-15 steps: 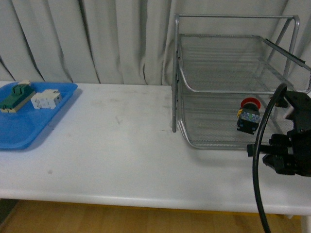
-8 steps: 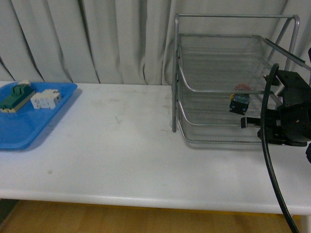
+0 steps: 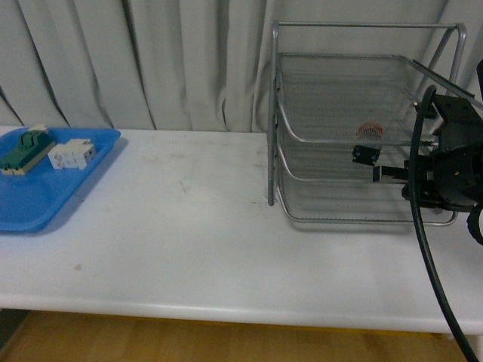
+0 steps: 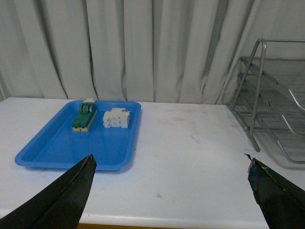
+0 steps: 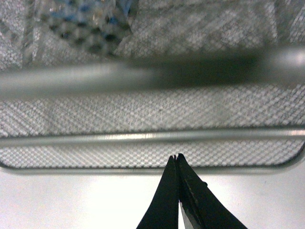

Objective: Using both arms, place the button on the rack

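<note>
On the right of the white table (image 3: 189, 249): rack (image 3: 362, 121), silver wire mesh, three tiers, tubular frame, standing against the curtain (image 3: 136, 60).
Within the rack, middle tier: button (image 3: 367, 143), red cap seen through the mesh of the tier above, black body below it, near the middle of the tier's width; in the right wrist view it shows only as a blurred blue-black patch (image 5: 86, 26) behind the mesh.
Right gripper (image 5: 177, 164): jaws pressed together, holding nothing, at the rack's near rim just right of the button, not touching it.
Left gripper (image 4: 171, 191): jaws spread wide, empty, short of the table's near edge.
Far left: blue tray (image 3: 38, 200), holding a green-and-cream switch block (image 3: 26, 148) and a white block (image 3: 72, 154), side by side.
</note>
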{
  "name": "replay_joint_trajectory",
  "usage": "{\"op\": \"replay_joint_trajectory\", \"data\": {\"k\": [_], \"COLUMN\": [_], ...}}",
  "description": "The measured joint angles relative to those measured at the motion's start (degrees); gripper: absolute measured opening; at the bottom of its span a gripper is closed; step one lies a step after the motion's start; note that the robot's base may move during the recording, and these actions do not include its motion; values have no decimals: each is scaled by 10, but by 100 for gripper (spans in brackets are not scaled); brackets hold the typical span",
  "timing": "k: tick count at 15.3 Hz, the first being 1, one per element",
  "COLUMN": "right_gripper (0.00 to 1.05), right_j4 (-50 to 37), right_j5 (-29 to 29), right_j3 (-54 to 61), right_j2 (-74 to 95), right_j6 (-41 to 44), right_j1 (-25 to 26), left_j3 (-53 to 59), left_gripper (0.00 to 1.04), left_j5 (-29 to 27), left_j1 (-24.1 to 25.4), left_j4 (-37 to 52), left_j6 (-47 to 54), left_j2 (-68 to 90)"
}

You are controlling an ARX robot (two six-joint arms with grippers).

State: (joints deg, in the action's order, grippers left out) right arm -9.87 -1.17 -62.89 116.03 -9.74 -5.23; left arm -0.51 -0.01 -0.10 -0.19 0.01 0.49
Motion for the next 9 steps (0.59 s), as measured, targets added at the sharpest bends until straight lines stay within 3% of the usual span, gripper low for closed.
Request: {"op": "replay_joint_trajectory", "data": {"k": [6, 8, 9], "right_gripper": [2, 2, 2], "right_j4": [-68, -92, -149], "right_j5": [-98, -153, -165], "right_j3": [209, 300, 353], "right_j2": [-195, -304, -344], "right_j6": [-40, -78, -90], "right_j1": [9, 61, 106], "left_j3": [0, 0, 0], "left_gripper": [98, 98, 98], "left_j5": [0, 0, 0], "left_j1": [0, 0, 0], "left_j4": [0, 0, 0], "left_j6": [0, 0, 0], "left_j2": [0, 0, 0]}}
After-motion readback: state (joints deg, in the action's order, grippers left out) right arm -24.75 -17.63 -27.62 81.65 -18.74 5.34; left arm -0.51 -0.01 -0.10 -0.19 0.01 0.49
